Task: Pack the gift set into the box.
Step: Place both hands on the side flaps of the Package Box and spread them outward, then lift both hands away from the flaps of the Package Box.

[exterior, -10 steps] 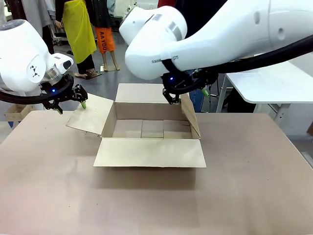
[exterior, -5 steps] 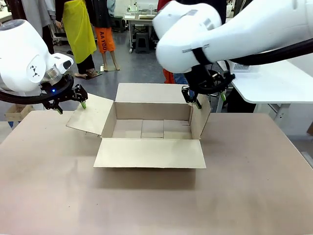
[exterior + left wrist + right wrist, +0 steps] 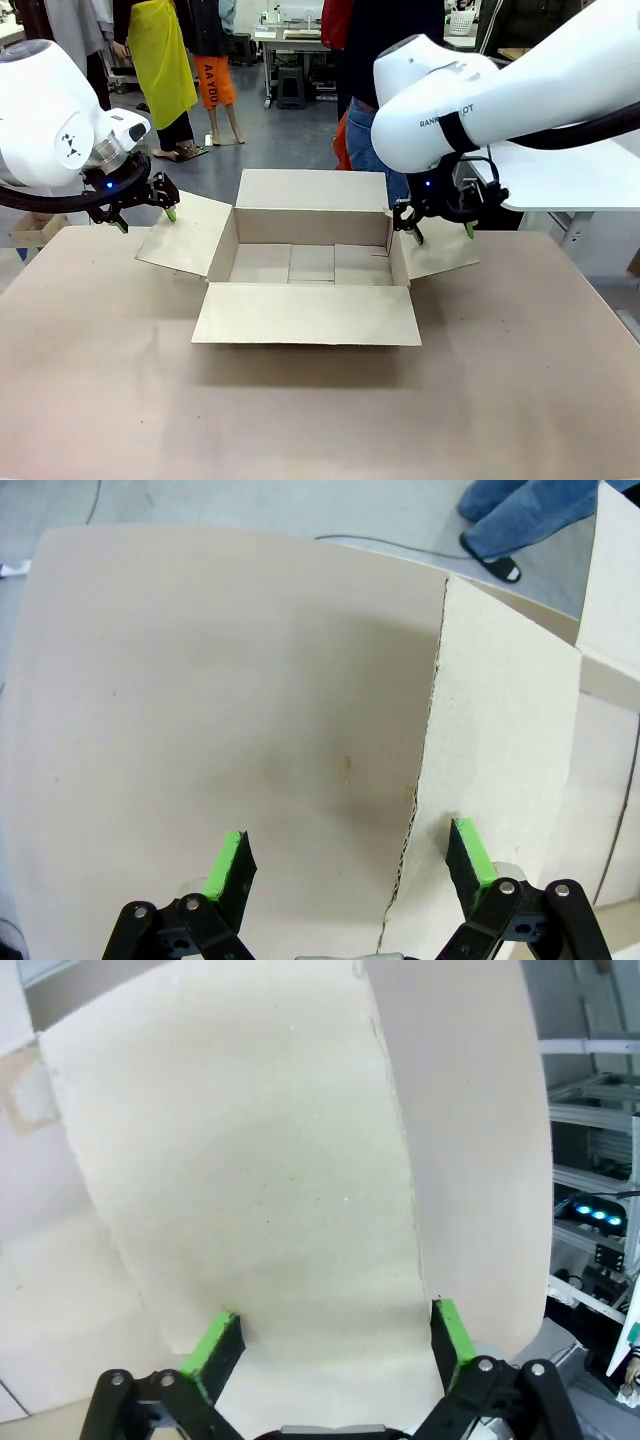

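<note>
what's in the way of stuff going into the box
Nothing visible. The box has its flaps open, off its mouth. The left pincer hangs open at the left flap, the right pincer over the right flap, both beside the opening.

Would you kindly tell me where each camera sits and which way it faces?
Front view: robot's side, facing across the table at the box; left arm and right arm show.
Left wrist view: on that arm, past the open left gripper onto the left flap.
Right wrist view: likewise, open right gripper over right flap.
Shared: front view shows both flaps.
</note>
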Robot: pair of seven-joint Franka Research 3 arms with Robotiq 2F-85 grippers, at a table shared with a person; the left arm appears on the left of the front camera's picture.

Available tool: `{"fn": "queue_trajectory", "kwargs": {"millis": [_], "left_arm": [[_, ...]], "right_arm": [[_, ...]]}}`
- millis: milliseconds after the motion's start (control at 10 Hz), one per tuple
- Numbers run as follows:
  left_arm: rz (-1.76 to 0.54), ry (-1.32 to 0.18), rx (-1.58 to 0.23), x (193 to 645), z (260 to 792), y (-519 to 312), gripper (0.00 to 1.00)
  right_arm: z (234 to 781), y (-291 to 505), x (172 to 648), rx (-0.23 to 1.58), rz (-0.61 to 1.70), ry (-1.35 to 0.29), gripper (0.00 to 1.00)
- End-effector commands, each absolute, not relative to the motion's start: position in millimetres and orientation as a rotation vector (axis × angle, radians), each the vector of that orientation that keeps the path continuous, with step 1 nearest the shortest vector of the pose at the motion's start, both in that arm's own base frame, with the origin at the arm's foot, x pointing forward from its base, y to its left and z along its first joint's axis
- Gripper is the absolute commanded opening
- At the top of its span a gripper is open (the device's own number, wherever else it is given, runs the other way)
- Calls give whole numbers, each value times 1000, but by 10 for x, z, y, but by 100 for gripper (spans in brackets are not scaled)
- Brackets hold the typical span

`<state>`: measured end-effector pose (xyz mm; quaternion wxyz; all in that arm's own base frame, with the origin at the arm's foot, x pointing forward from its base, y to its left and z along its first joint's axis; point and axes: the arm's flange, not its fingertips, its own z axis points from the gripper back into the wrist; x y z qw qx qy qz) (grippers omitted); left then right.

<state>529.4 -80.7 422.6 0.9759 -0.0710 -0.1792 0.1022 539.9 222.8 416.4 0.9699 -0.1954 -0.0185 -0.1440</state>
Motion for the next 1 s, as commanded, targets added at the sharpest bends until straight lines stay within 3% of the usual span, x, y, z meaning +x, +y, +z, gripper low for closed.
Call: {"fn": "queue_trajectory", "kwargs": {"millis": [0,900], "left_arm": [[223,-360,-126,5287,4246,-839,100],[223,-360,-126,5287,4246,-839,100]], "right_arm": [[4310,2332,5395,-429,-295,-56,100],[4310,2332,5395,-429,-295,-56,100]]}}
